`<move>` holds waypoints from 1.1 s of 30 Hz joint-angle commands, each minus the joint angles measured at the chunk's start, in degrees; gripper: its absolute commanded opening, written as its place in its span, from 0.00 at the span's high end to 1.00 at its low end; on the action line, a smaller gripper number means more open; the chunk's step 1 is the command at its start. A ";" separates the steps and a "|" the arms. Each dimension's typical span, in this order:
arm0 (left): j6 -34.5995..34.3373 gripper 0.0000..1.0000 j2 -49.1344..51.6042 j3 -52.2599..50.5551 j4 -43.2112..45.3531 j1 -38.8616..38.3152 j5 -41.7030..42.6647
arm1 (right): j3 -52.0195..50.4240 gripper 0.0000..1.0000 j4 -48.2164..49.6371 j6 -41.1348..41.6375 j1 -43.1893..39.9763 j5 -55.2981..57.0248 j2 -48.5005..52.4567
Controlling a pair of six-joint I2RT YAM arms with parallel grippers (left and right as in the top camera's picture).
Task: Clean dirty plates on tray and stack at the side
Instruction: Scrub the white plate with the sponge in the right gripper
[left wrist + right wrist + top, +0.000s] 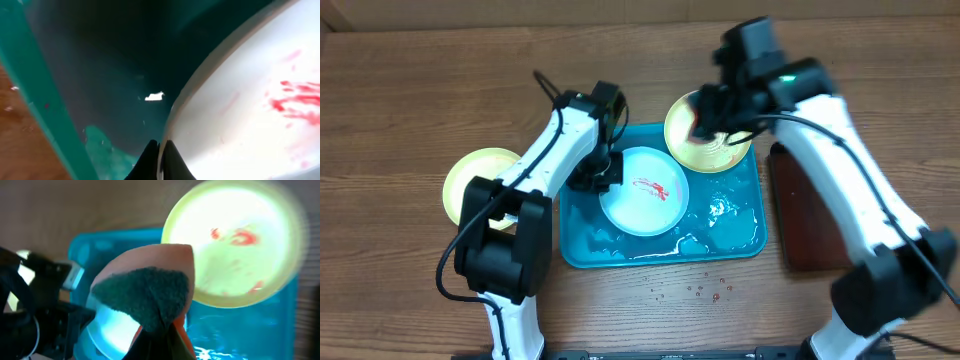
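Observation:
The white plate with a light-blue rim (645,190) lies in the turquoise tray (735,240) and bears red sauce smears. My left gripper (601,176) is shut on its left rim; the left wrist view shows the fingers (161,151) pinching the plate (240,115). A pale yellow plate (720,155) with red smears sits at the tray's far right corner. My right gripper (705,120) hovers over it, shut on an orange sponge with a dark green pad (150,290); the yellow plate (240,245) lies beyond. A second yellow plate (470,180) lies on the table left of the tray.
A dark brown tray (810,225) lies right of the turquoise tray. Water pools in the turquoise tray (250,325). Small red drops (705,290) dot the wooden table in front of it. The left arm (35,305) crosses the tray's left side.

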 commanded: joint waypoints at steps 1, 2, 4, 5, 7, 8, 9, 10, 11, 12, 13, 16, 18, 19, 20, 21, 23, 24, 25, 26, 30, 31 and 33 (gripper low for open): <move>0.50 0.96 -0.31 -5.09 4.52 2.49 3.87 | -0.50 0.96 1.07 1.11 3.04 -0.68 3.15; 0.46 0.96 -0.31 -6.14 5.77 3.08 4.59 | -0.50 0.96 1.29 1.33 3.76 -0.81 4.13; 0.15 0.96 -0.31 -8.57 8.94 4.33 5.84 | -0.50 0.96 1.36 2.27 5.07 -0.92 6.12; -0.46 0.96 -0.31 -9.35 9.86 4.70 5.79 | -0.61 0.96 1.36 2.80 5.60 -0.98 7.10; -1.09 0.96 -0.31 -11.02 11.96 5.44 5.81 | -0.63 0.96 1.18 2.82 6.58 -1.38 9.01; -1.49 0.96 -0.31 -11.63 12.63 5.73 5.81 | -0.70 0.96 1.05 2.84 6.99 -1.40 9.84; -1.95 0.96 -0.31 -12.46 13.46 6.03 5.84 | -0.90 0.96 0.94 2.84 7.41 -1.38 10.78; -2.16 0.96 -0.31 -12.98 13.94 6.23 5.86 | -1.18 0.96 0.85 2.86 7.82 -1.40 11.61; -2.32 0.96 -0.31 -13.46 14.23 6.47 5.84 | -1.46 0.96 0.81 3.06 8.15 -1.38 12.35; -2.29 0.96 -0.31 -13.88 14.34 6.75 5.81 | -1.95 0.96 0.72 3.58 8.59 -1.36 13.27; -2.27 0.96 -0.31 -14.10 14.27 6.99 5.81 | -2.27 0.96 0.52 4.00 8.85 -1.36 13.90; -2.03 0.96 -0.31 -14.36 14.10 7.67 5.77 | -3.56 0.96 0.52 4.13 9.33 -1.36 15.82; -2.03 0.96 -0.31 -14.36 14.08 8.20 5.84 | -4.37 0.96 0.59 5.14 9.38 -0.55 16.85; -2.01 0.96 -0.31 -14.36 14.05 8.39 6.05 | -4.79 0.96 0.63 6.08 9.38 0.42 17.09; -1.73 0.96 -0.31 -14.36 14.08 8.52 6.29 | -5.38 0.96 1.09 6.75 9.38 1.14 17.66; -0.92 0.96 -0.31 -14.36 14.10 8.66 7.02 | -6.16 0.96 1.75 7.10 9.42 1.27 17.92; 0.50 0.96 -0.31 -14.36 14.12 8.72 8.66 | -7.82 0.96 3.48 7.37 9.49 1.18 18.75; 1.31 0.96 -0.31 -14.36 14.12 8.72 9.60 | -8.79 0.96 4.46 7.41 9.49 1.03 19.32; 2.19 0.96 -0.31 -14.36 14.12 8.72 10.47 | -9.31 0.96 4.96 7.67 9.49 0.72 19.58; 2.99 0.96 -0.31 -14.36 14.12 8.72 11.50 | -9.70 0.96 5.68 7.98 9.46 -0.22 20.04; 7.72 0.96 -0.31 -14.36 15.21 8.72 17.53 | -9.77 0.96 12.28 6.64 9.86 -10.23 22.27; 8.07 0.96 -0.31 -14.36 15.32 8.72 18.16 | -9.77 0.96 13.92 6.67 10.23 -11.58 22.75; 8.28 0.96 -0.31 -14.36 15.32 8.68 19.19 | -9.75 0.96 16.72 6.73 11.41 -13.20 24.41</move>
